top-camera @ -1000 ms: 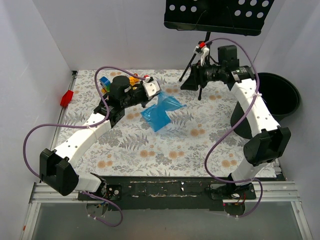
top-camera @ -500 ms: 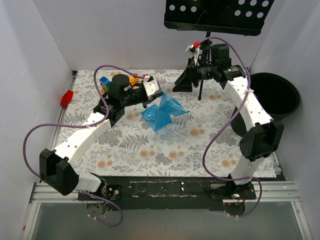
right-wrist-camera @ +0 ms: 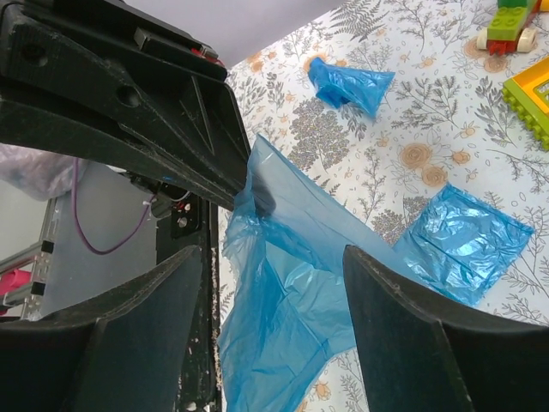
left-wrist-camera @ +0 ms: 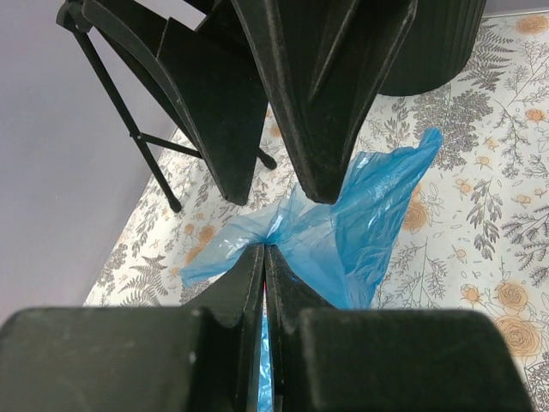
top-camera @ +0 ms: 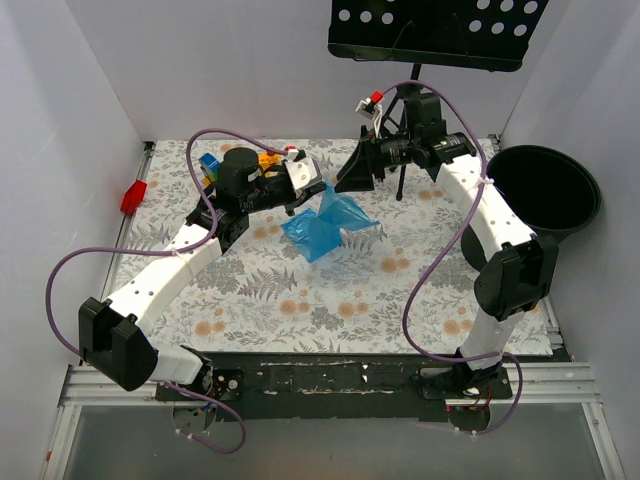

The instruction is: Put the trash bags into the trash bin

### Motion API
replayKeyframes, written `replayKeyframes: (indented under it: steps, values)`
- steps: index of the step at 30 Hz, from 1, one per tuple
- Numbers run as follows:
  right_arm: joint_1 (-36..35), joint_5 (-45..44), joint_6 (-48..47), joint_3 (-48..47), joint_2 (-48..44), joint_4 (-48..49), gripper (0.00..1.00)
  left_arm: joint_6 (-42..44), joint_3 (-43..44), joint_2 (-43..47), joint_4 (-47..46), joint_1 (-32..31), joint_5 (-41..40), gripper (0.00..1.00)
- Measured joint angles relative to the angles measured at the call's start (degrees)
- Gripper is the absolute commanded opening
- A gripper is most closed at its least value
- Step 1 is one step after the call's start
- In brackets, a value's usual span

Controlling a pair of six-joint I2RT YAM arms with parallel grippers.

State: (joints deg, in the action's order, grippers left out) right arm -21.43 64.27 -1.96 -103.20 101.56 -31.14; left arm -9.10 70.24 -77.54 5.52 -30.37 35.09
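Note:
My left gripper is shut on the top of a large loose blue trash bag and holds it up over the middle of the table; the pinch shows in the left wrist view. My right gripper is open, its fingers on either side of the hanging bag without closing on it. A flat folded blue bag and a small blue wad lie on the table. The black trash bin stands at the right edge, empty as far as I can see.
A black music stand on a tripod stands at the back, just behind my right gripper. Coloured toy blocks lie at the back left, also in the right wrist view. A red object sits on the left wall.
My right arm has swung left from beside the music stand to the raised bag. My left gripper has kept hold of the bag in about the same place.

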Motion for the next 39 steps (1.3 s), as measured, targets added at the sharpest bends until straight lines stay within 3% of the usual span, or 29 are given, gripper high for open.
replayKeyframes:
  steps: [6, 10, 12, 13, 14, 24, 31, 35, 39]
  values:
    - [-0.3, -0.3, -0.5, 1.3, 0.2, -0.3, 0.59, -0.9, 0.0, 0.0, -0.2, 0.0, -0.1, 0.00]
    - [-0.3, -0.7, -0.8, 1.6, 0.2, -0.4, 0.42, -1.3, 0.0, 0.0, -0.7, 0.0, -0.2, 0.00]
    - [-0.3, -0.7, -0.9, 1.7, 0.2, -0.3, 0.26, -1.4, 0.1, 0.0, -0.9, 0.0, -0.2, 0.00]
    - [-0.3, -0.7, -1.0, 1.8, 0.2, -0.4, 0.10, -1.5, 0.1, 0.0, -1.0, 0.0, -0.3, 0.00]
    - [-0.3, -0.6, -0.9, 1.8, 0.2, -0.3, 0.02, -1.6, 0.2, 0.0, -1.1, 0.0, -0.3, 0.00]
    - [-0.3, 1.0, 3.4, 3.7, 0.2, 3.0, 0.01, -2.3, 1.1, 0.0, -0.9, 0.0, -2.3, 0.00]
    - [0.7, 2.9, 7.3, 5.1, -0.4, 6.8, 0.01, -2.1, 1.1, 0.0, 1.3, 0.0, -6.3, 0.22]
    - [1.6, 3.0, 8.3, 6.3, -0.9, 7.8, 0.01, -2.7, 1.1, 0.1, 2.7, 0.0, -7.1, 0.42]
    - [1.9, 3.0, 9.2, 6.6, -1.0, 8.3, 0.01, -6.1, 1.7, 0.0, 4.7, 0.1, -4.3, 0.50]
